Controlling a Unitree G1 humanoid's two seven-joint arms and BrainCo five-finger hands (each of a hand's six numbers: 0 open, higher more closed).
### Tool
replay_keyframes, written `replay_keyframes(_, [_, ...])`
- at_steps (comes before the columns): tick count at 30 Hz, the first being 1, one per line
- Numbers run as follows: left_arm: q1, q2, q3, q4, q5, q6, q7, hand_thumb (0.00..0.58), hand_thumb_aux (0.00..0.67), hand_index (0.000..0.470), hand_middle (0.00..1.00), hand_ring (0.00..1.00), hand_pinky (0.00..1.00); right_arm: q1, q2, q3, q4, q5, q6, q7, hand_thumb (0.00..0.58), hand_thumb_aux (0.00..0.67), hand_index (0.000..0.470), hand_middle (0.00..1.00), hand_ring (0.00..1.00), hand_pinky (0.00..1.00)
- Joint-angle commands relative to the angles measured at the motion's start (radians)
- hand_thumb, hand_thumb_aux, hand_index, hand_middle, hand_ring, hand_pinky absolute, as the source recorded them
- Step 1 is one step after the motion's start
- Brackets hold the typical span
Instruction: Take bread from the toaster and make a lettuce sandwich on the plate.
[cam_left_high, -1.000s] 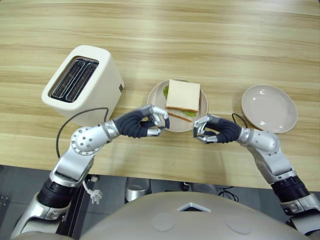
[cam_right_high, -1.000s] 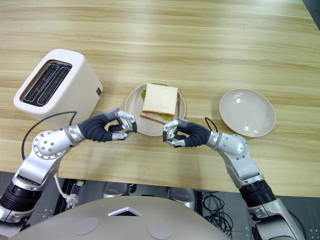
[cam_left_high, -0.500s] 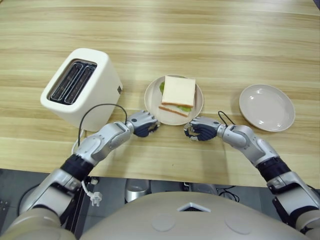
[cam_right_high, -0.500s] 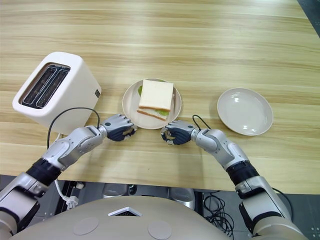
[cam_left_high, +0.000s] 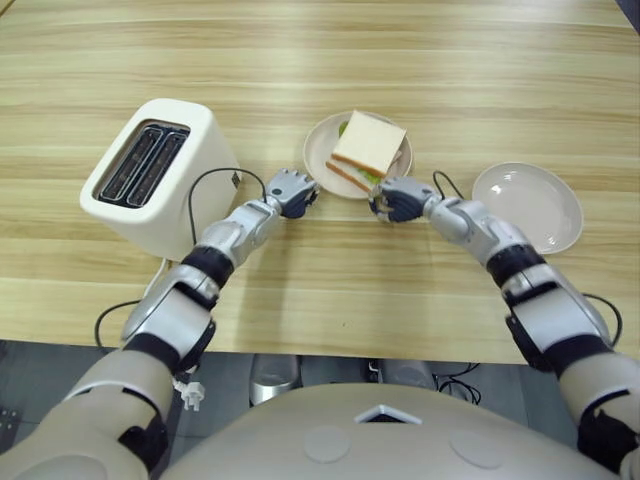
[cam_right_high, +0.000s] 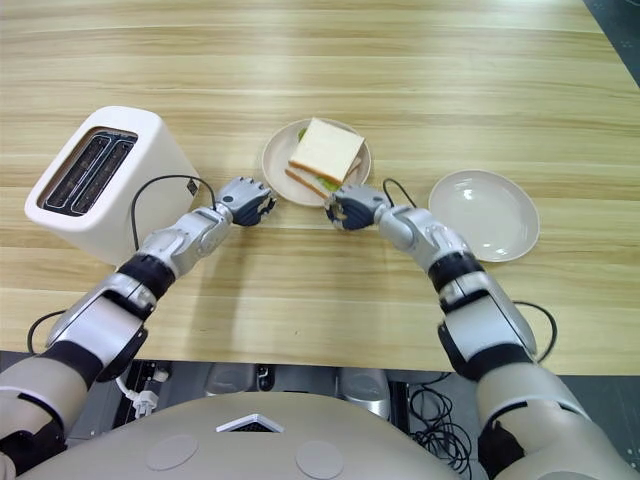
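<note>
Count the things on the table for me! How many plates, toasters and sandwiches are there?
Plates: 2, the sandwich plate and the empty plate
Toasters: 1, the toaster
Sandwiches: 1, the sandwich
Total: 4

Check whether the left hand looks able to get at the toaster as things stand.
Probably yes. The left hand, curled, sits by the sandwich plate; the toaster stands just to its left, with only a thin cable looping across the gap between them.
</note>
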Motion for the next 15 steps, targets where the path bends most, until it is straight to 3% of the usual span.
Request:
replay_keyframes(1, [-0.04,-0.046,0.012,0.158,-0.042,-0.014,0.021,0.58,0.67,0.46,1.0,1.0,1.0,-0.054,0.023,0.014,0.156,-0.007,0.016,-0.07,0.58,0.67,0.46,1.0,1.0,1.0])
replay_keyframes(8, [-0.065,-0.059,0.022,0.238,-0.085,-0.038,0.062,0.58,0.67,0.46,1.0,1.0,1.0,-0.053,0.011,0.028,0.199,-0.003,-0.025,-0.124,0.58,0.67,0.46,1.0,1.0,1.0])
replay_keyframes(14, [-0.027,0.016,0.057,0.157,-0.133,-0.108,0.131,0.58,0.67,0.46,1.0,1.0,1.0,0.012,-0.057,-0.014,0.117,0.065,-0.193,-0.168,0.58,0.67,0.46,1.0,1.0,1.0])
replay_keyframes(15, [-0.009,0.031,0.07,0.118,-0.15,-0.13,0.138,0.58,0.67,0.46,1.0,1.0,1.0,0.03,-0.069,-0.031,0.087,0.09,-0.236,-0.17,0.508,0.434,0.298,0.94,0.94,0.94])
